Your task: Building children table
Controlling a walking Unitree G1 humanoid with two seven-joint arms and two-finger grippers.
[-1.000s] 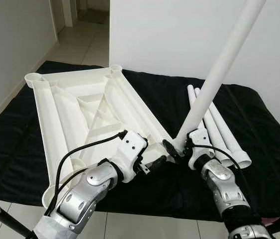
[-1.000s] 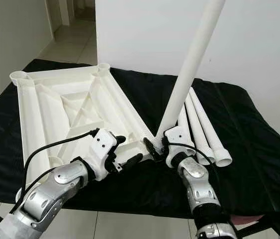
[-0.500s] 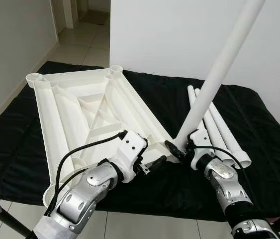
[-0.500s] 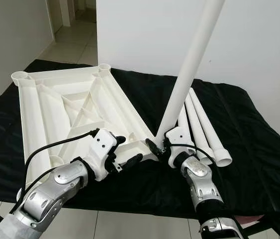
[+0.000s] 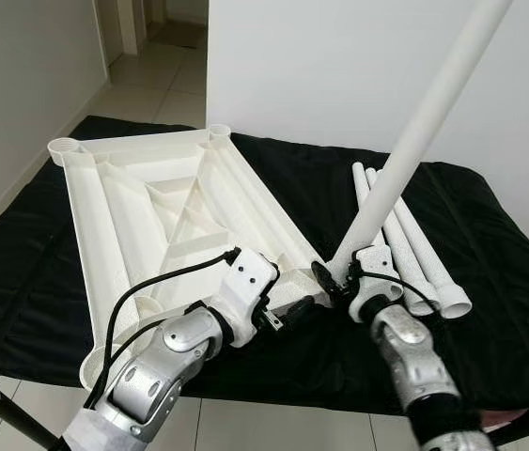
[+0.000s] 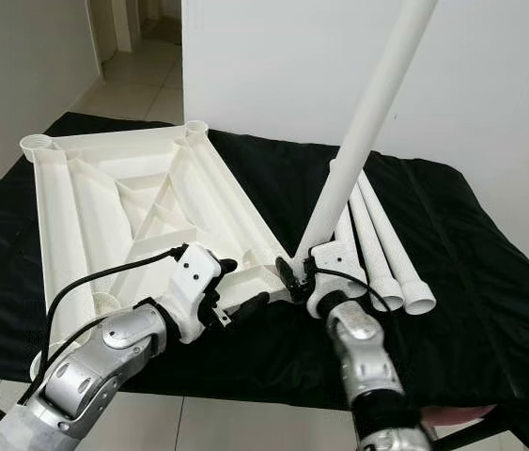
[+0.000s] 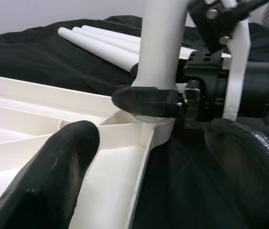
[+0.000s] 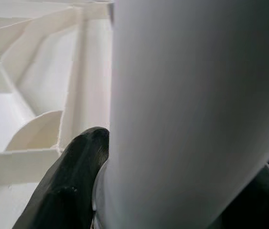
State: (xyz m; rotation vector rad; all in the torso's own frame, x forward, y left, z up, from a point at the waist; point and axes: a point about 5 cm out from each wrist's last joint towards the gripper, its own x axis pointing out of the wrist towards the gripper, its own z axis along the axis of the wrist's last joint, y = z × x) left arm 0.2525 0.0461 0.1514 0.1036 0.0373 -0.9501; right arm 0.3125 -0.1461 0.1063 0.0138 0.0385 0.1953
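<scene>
No readable text, label, brand, number or sign on any thing in these views.

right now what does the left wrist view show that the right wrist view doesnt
Left wrist view: the right gripper from outside, shut on the raised leg just above the tabletop's corner socket, plus the spare legs lying on the black cloth. Right wrist view: a close look along the leg, with the upturned tabletop's ribs beside one black finger. Both share the leg, the white tabletop and the right gripper's finger.
</scene>
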